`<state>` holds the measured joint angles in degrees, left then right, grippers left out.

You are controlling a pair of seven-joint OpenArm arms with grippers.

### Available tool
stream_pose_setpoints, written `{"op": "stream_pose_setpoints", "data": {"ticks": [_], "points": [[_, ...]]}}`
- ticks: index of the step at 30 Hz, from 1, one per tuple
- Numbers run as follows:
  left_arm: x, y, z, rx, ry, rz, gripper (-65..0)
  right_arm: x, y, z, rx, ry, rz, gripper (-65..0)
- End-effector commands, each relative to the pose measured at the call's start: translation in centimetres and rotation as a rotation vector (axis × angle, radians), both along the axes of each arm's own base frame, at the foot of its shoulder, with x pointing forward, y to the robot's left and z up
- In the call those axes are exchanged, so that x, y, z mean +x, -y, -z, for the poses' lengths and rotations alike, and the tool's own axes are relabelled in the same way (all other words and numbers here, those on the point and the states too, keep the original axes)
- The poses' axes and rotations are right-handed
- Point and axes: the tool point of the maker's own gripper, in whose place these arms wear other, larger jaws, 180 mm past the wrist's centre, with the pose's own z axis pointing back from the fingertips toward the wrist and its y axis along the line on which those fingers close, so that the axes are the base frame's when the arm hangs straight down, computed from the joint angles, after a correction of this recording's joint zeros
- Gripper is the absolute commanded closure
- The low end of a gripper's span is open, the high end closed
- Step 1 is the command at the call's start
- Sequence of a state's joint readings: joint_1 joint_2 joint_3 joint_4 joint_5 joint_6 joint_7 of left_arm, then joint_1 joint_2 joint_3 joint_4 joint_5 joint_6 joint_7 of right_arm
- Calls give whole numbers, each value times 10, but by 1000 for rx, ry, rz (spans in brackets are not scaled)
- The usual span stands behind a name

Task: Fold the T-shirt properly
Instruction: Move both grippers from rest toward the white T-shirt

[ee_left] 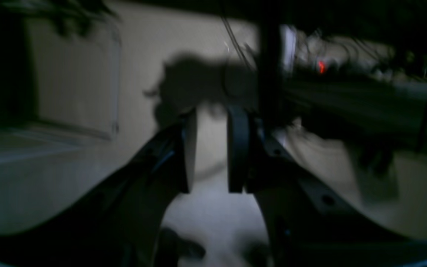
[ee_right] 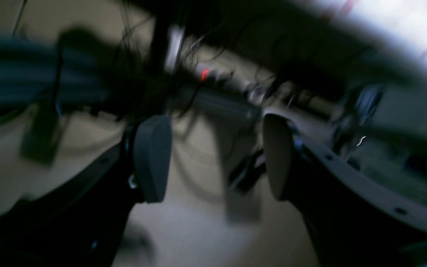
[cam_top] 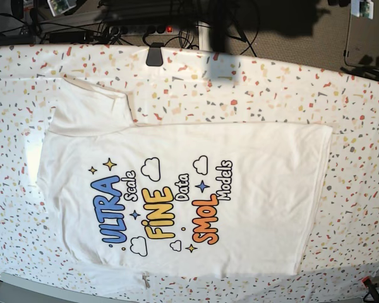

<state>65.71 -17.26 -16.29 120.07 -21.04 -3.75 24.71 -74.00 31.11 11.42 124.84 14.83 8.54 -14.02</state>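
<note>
The T-shirt (cam_top: 177,196) lies spread flat, print up, on the speckled desk (cam_top: 360,113), its collar end toward the left of the base view and its hem toward the right; 1 sleeve (cam_top: 91,104) reaches to the far left, while the near edge runs close to the desk's near rim. Only small parts of both arms show in the base view, at the top edge. Both wrist views are dark and blurred: the left gripper (ee_left: 211,150) has its fingers (ee_left: 237,148) parted by a narrow gap with nothing between them, and the right gripper (ee_right: 215,157) has its fingers (ee_right: 152,157) spread wide, also empty. No fold appears made yet, so the step in hand is likely the 1st grasp. To do it well, the 2 arms should probably come down on matching points along 1 long edge, pinch only the top layers cleanly, lift together, and carry the cloth across so the edges line up without dragging the rest or wrinkling the print.
</note>
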Motion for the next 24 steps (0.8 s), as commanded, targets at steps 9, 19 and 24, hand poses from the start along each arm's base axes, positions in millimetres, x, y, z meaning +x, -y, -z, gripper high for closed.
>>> {"op": "stream_pose_setpoints", "data": {"ticks": [9,19,24], "points": [[97,68,-122,-82,530,430,-143,76,42,-87,-320,372,-82,-391],[131,54,-118,170,524,593,-143,106,60,-109,-475,500,-67,-391],[167,38,-134,394,614,722,-144,129,58,-122,-570,580,-143,-391]]}}
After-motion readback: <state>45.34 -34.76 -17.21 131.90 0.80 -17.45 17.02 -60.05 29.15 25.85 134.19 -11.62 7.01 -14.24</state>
